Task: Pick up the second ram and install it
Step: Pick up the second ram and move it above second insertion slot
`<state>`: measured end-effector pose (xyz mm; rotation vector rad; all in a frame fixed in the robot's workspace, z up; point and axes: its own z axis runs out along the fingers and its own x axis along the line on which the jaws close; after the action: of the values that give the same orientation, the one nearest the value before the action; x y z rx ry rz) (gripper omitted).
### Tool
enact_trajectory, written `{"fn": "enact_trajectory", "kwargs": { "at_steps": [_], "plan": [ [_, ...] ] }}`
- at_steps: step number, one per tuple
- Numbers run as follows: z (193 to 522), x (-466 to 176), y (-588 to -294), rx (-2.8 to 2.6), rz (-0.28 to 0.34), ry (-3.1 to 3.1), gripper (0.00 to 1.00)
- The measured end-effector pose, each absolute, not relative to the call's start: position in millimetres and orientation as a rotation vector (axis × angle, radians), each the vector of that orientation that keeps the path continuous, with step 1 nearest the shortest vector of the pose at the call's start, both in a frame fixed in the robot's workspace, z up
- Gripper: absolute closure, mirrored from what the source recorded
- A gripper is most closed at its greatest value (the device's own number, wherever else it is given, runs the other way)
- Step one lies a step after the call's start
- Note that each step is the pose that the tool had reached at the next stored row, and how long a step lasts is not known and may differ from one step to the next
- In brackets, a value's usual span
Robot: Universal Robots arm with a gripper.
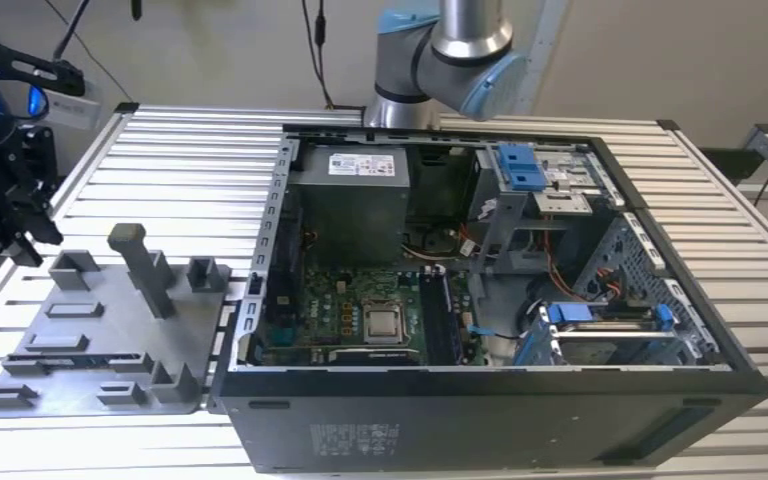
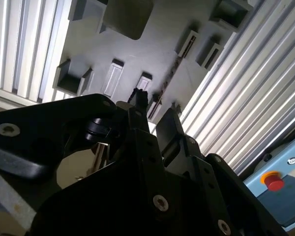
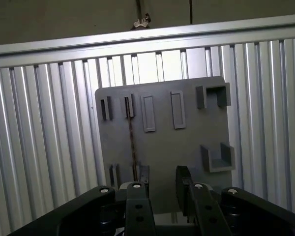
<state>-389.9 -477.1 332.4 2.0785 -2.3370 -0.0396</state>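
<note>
In the exterior view the gripper [image 1: 21, 222] hangs at the far edge of the exterior view's left, beyond the grey fixture plate [image 1: 104, 330] and well apart from the open computer case [image 1: 491, 300] in the middle of the frame. The second ram [image 1: 75, 357] looks to be the thin dark strip along the plate's near side, low in the exterior view's left, though it is small there. In the second wrist view the gripper [image 2: 155, 112] has its jaws apart with nothing between them, and the ram [image 2: 169, 78] runs as a dark line across the plate, its nearer end close to the fingers [image 2: 140, 101]. In the first wrist view the gripper [image 3: 162, 178] is likewise spread and empty. The ram [image 3: 132, 137] stands on edge in narrow slots [image 3: 129, 105], and its line meets one finger, not the gap. I judge this to be the approach for the pick. Done well, the gripper would sit with the stick midway between the fingers, square to its long edge, descend straight, close on the flat faces near mid-length, and lift straight so it clears the slots without twisting
</note>
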Motion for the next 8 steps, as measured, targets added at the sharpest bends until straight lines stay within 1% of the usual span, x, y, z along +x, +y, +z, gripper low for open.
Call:
{"fn": "enact_trajectory", "kwargs": {
  "at_steps": [8],
  "plan": [
    [330.0, -389.9, -477.1, 2.079, -0.040, -2.337, 0.64]
  ]
}}
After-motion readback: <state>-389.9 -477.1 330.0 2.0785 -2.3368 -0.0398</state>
